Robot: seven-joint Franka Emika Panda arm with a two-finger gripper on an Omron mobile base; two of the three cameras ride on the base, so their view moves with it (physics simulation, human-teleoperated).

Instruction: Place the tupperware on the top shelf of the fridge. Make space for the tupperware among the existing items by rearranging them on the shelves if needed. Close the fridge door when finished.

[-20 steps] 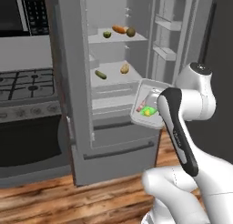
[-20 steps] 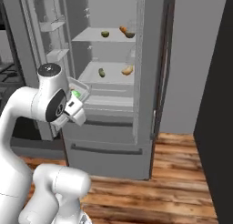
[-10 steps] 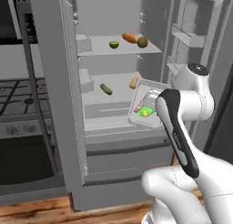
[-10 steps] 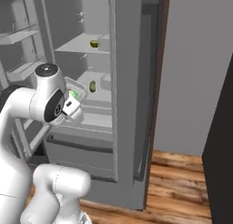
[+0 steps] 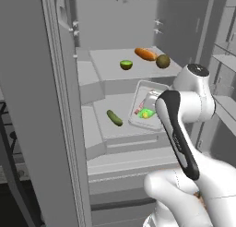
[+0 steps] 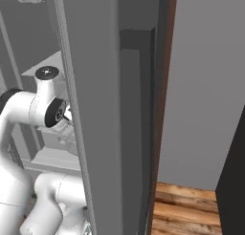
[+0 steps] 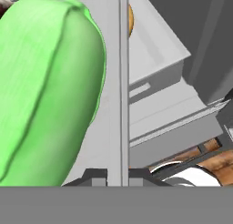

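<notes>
While I hold the small clear plastic rectangular tupperware [image 5: 146,106] with green and red food inside, the left base view has it tilted in front of the open tall grey fridge [image 5: 55,129], low against the wider lower shelf [image 5: 120,129] and well below the pale grey top shelf [image 5: 110,64]. Up there sit a green halved lime [image 5: 126,64], an orange carrot [image 5: 145,54] and a brown-green round fruit [image 5: 162,61], all toward the right and far part, while the near left of that shelf looks bare; a green cucumber [image 5: 115,117] lies on the lower shelf just left of the box. My gripper [image 5: 148,103] is mostly hidden behind the white arm, but its jaws are drawn narrow on the box's rim. From the right base view the grey door [image 6: 95,110] stands between camera and interior, and I can make out much of the white arm beside it. Through the hand view the box's wall [image 7: 122,82] runs straight up between the finger tips [image 7: 99,178], green food [image 7: 45,91] pressed close behind it, so the grip reads as firm. I'd judge the good way is to lift clear of the shelf lip first, level the box, then slide it in over the bare near-left patch without nudging the lime.
</notes>
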